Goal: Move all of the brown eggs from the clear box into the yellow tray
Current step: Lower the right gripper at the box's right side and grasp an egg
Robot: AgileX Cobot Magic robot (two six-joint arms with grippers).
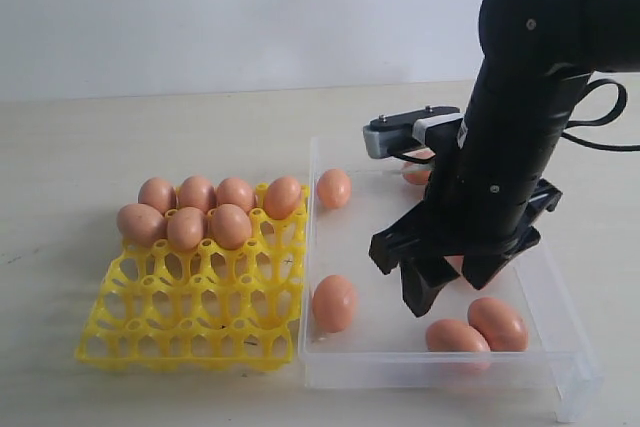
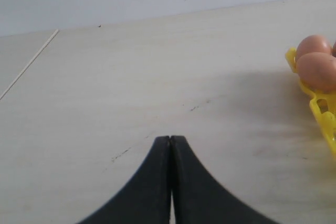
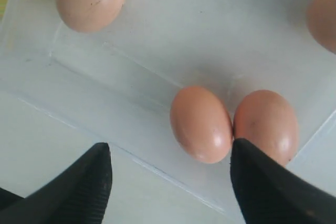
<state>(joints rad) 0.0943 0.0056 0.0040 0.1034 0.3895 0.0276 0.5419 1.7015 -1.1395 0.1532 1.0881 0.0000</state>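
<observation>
Several brown eggs (image 1: 210,209) fill the back cups of the yellow tray (image 1: 190,322) on the left. The clear box (image 1: 440,362) beside it holds loose brown eggs: one at the back left (image 1: 333,188), one at the front left (image 1: 334,303), and a touching pair at the front right (image 1: 457,336). My right gripper (image 1: 445,282) hangs open over the box, just behind that pair. In the right wrist view the gripper (image 3: 169,150) is empty, and the pair's nearer egg (image 3: 201,123) lies just beyond one fingertip (image 3: 239,153). My left gripper (image 2: 170,139) is shut on nothing over bare table.
Another egg (image 1: 418,173) shows partly behind the right arm at the box's back. The box's low walls (image 3: 131,72) surround the eggs. In the left wrist view the tray's edge (image 2: 320,108) with two eggs (image 2: 317,69) lies off to one side. A pale tabletop (image 1: 80,147) spreads around.
</observation>
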